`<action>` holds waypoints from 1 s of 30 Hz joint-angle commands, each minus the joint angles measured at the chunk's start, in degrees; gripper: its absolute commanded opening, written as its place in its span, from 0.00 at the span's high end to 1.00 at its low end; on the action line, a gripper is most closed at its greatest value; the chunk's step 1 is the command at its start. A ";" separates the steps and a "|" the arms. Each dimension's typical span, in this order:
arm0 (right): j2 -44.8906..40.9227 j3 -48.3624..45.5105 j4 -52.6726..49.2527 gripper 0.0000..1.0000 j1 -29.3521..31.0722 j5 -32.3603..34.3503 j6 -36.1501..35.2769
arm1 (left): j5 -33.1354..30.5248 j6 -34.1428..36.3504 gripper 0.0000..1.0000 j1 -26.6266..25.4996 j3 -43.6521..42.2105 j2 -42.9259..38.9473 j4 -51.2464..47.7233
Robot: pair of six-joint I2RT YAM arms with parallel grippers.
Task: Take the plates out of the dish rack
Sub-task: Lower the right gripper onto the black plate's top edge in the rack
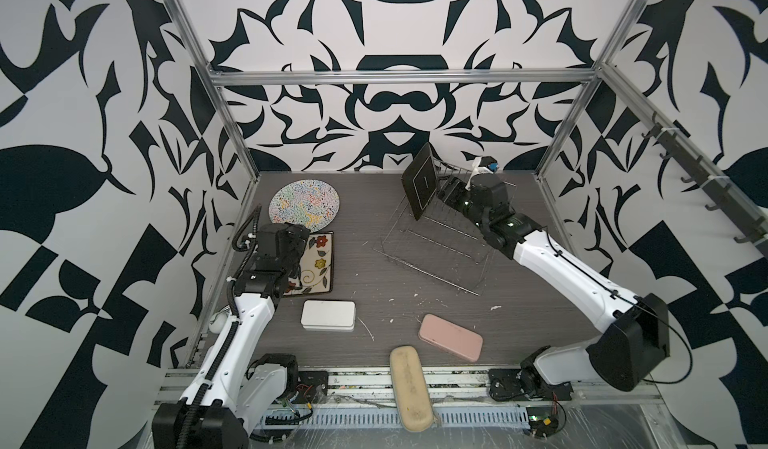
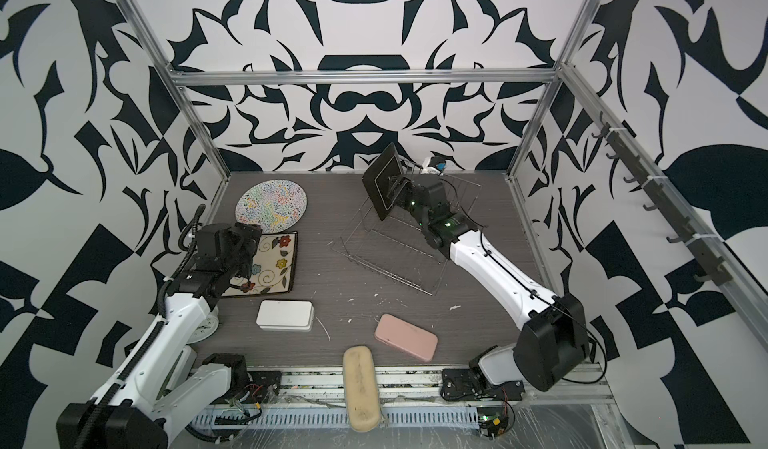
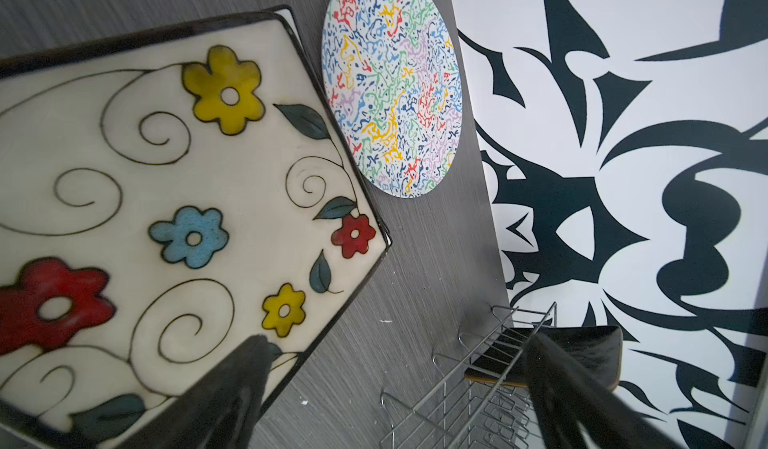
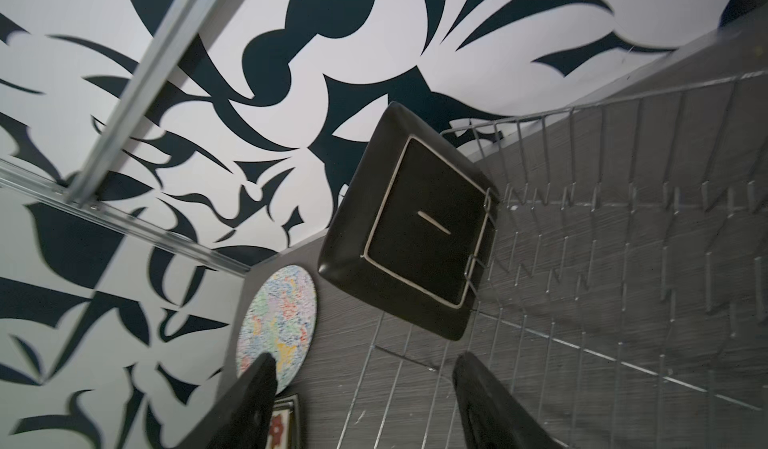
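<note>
The wire dish rack [image 1: 436,251] [image 2: 390,256] stands at the back right of the table. One black square plate [image 1: 419,187] [image 2: 380,185] [image 4: 415,226] leans upright at its far end. My right gripper [image 1: 444,193] [image 4: 365,368] is open just to the right of that plate, over the rack's prongs [image 4: 623,235], and holds nothing. A round squiggle plate [image 1: 303,202] [image 3: 390,89] lies flat at the back left. In front of it lies the flowered square plate [image 1: 318,266] [image 3: 187,197], with another plate's rim showing under it. My left gripper [image 1: 301,260] [image 3: 399,364] hangs wide open and empty over the flowered plate's edge.
A white tin [image 1: 328,315], a pink case [image 1: 451,337] and a beige case [image 1: 409,388] lie along the front of the table. A small white and blue object [image 1: 484,168] sits on my right wrist. Patterned walls and metal frame posts close the back and sides.
</note>
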 commanded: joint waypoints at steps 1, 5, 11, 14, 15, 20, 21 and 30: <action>2.95 6.09 -6.11 0.26 4.90 13.71 -11.55 | 1.24 2.43 0.00 0.09 -0.67 -0.20 3.06; 9.39 12.27 -9.21 0.23 9.97 24.57 -16.33 | 2.36 1.44 0.01 0.09 -0.92 0.12 3.51; 21.24 23.63 -14.06 0.16 15.58 38.73 -24.41 | 3.39 0.93 0.01 0.10 -1.79 0.12 4.85; 26.58 28.38 -16.07 0.15 17.00 44.60 -25.87 | 3.49 1.08 0.01 0.13 -1.71 0.17 4.93; 28.15 29.73 -16.29 0.15 17.32 46.38 -26.39 | 3.52 1.18 0.01 0.09 -1.72 0.10 4.94; 34.70 35.60 -16.05 0.16 17.68 49.85 -29.58 | 3.75 2.17 0.01 0.10 -1.72 0.07 5.71; 35.99 36.52 -15.46 0.16 17.68 50.57 -30.37 | 3.75 2.44 0.01 0.09 -1.71 -0.08 5.80; 45.70 44.62 -9.28 0.19 17.53 56.37 -35.29 | 4.34 2.86 0.01 0.09 -1.87 0.52 6.61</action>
